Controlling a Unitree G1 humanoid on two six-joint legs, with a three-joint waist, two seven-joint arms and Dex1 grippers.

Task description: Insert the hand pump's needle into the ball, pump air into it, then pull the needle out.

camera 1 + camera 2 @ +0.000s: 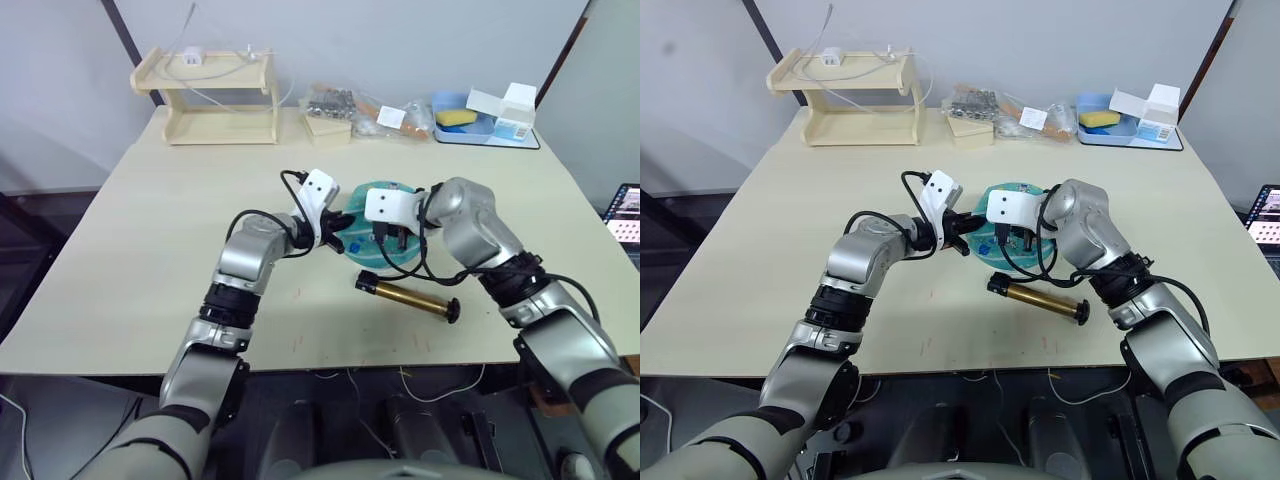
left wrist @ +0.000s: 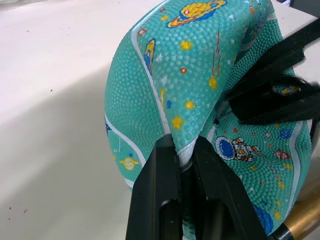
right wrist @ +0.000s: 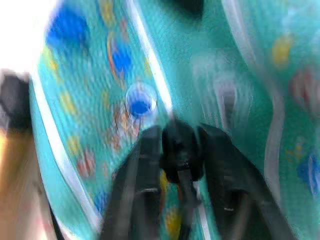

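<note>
The ball, still flattened, lies near the middle of the table, somewhat toward its front edge, and the hand pump lies flat just in front of it, between the ball and that edge, with its black hose looping up to my right arm. My left gripper is closed narrow on a fold at the ball's rim, pinching the teal skin between both fingers; this is my anchor. My right gripper is opening around the small black fitting of the needle, up against the ball's surface; the pin itself is too small and blurred to make out, so I cannot confirm whether the tip has entered. I judge the step in hand to be letting go of the fitting. To do it well, I keep the left pinch firm so the slack skin cannot retreat, and I leave the fitting square to the surface while opening, because an angled pin can bend or skid across the pebbled rubber. I back the open fingers away slowly along the needle's own axis and watch the hose so that it does not tug the pump body toward the front edge of the table.
</note>
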